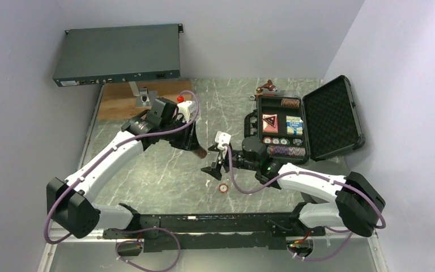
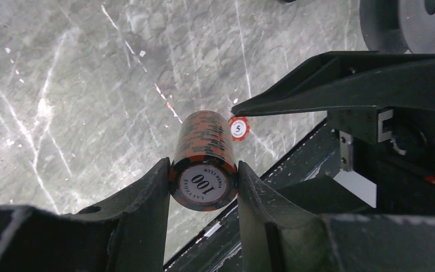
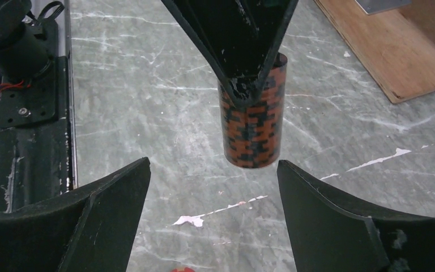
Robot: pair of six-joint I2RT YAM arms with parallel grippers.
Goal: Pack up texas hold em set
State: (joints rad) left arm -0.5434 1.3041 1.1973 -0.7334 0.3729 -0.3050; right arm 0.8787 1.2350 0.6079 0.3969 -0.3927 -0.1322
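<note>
Left jaws: clamped on orange-black chip stack (image 2: 204, 161).
Right jaws: spread wide beside stack, not touching.
Stack position: above counter (image 1: 164, 181), left of open case (image 1: 331, 116).
Loose chip (image 1: 224, 187): on counter, left of case.

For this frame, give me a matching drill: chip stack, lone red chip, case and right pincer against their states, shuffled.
Things:
1. chip stack
2. red chip
3. case
4. right pincer

States:
a. lid up
b. flat on the table, alone
c. clamped in the left pincer
d. jaws apart, empty

Pairs: 1-c; 2-b; 3-a; 4-d
</note>
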